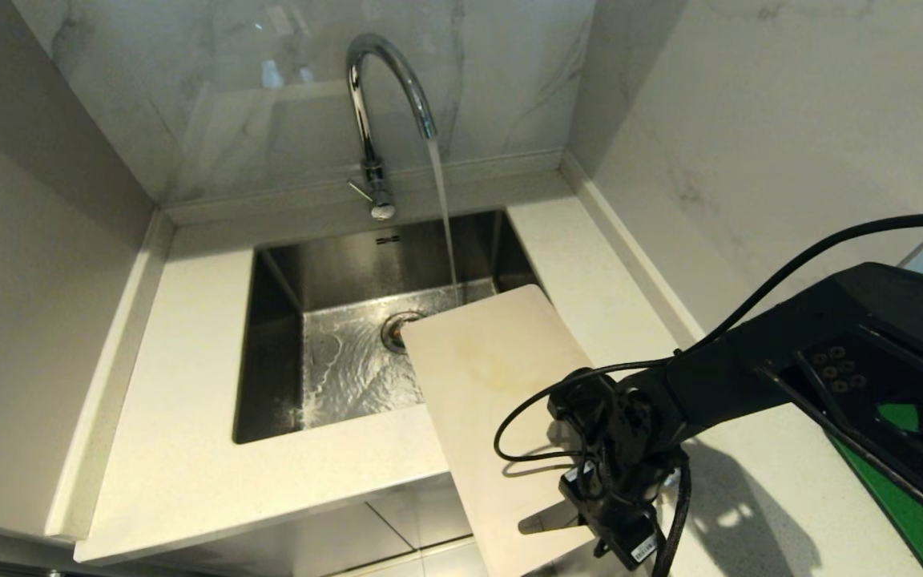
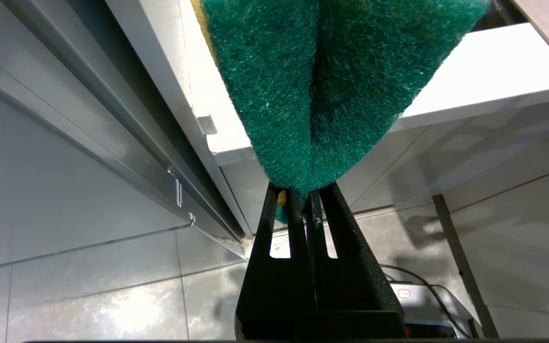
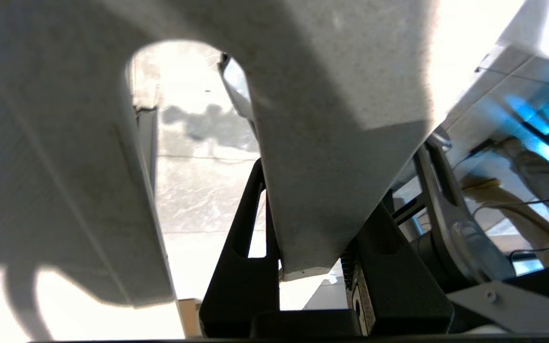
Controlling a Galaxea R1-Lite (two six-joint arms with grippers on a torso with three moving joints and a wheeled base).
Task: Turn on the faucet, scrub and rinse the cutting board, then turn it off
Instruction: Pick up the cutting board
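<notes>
Water runs from the chrome faucet (image 1: 373,96) into the steel sink (image 1: 269,344). The cream cutting board (image 1: 485,377) lies slanted, its far end over the sink's right front corner beside the stream, its near end jutting past the counter's front edge. My right gripper (image 1: 590,517) is at that near end. In the right wrist view the right gripper (image 3: 317,190) is shut on the strip of the board (image 3: 331,119) beside its handle slot. My left gripper (image 2: 303,190), out of the head view, is shut on a green scouring sponge (image 2: 331,71), held well above the counter's height.
White counter (image 1: 181,417) surrounds the sink, with marble walls close behind and on the right. A bright green flat thing (image 1: 902,497) lies on the counter under my right arm. Tiled floor shows below the counter's front edge.
</notes>
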